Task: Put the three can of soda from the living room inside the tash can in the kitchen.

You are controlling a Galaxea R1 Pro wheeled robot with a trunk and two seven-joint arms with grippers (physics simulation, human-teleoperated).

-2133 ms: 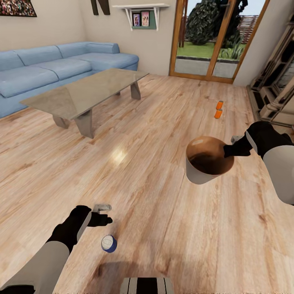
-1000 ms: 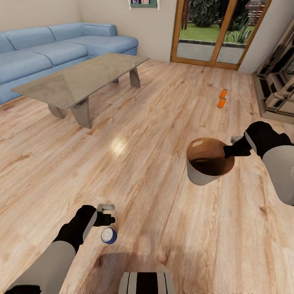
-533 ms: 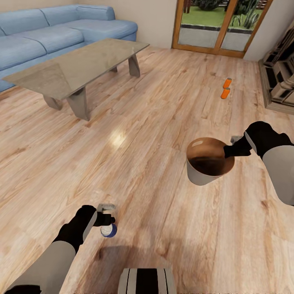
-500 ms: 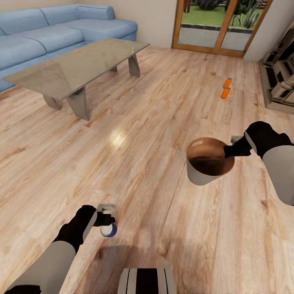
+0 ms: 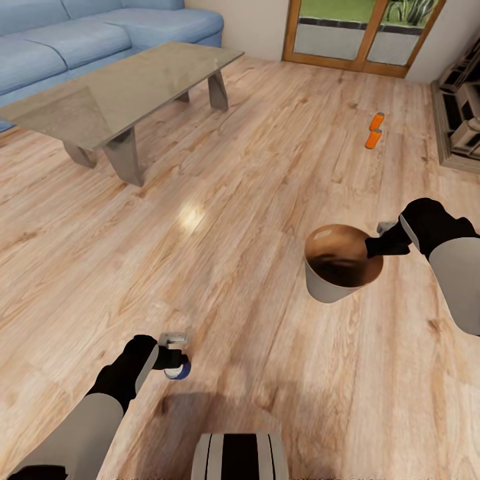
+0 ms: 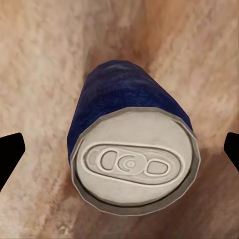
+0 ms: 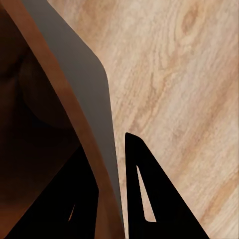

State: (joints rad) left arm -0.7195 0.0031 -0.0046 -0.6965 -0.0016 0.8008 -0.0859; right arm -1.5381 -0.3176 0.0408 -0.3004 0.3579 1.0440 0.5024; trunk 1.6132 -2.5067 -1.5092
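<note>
No can is yet binned: trash can (image 5: pixel 333 280) empty, rim clamped by right gripper (image 5: pixel 373 247); blue can (image 6: pixel 133 154) bracketed, ungrasped, by open left gripper (image 5: pixel 175 363); two orange cans (image 5: pixel 375 131) left on floor (image 5: pixel 253 173).

A home living room — blue sofa (image 5: pixel 100 33), glass coffee table (image 5: pixel 120 87) (wood floor (image 5: pixel 233 200)).

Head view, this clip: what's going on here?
In a living room, the right gripper holds the grey bin by its rim, off the wood floor. The left gripper is open, its fingers either side of the upright blue can on the floor, not closed on it yet. Two orange cans stand farther off near the glazed doors. No can is in the bin.
</note>
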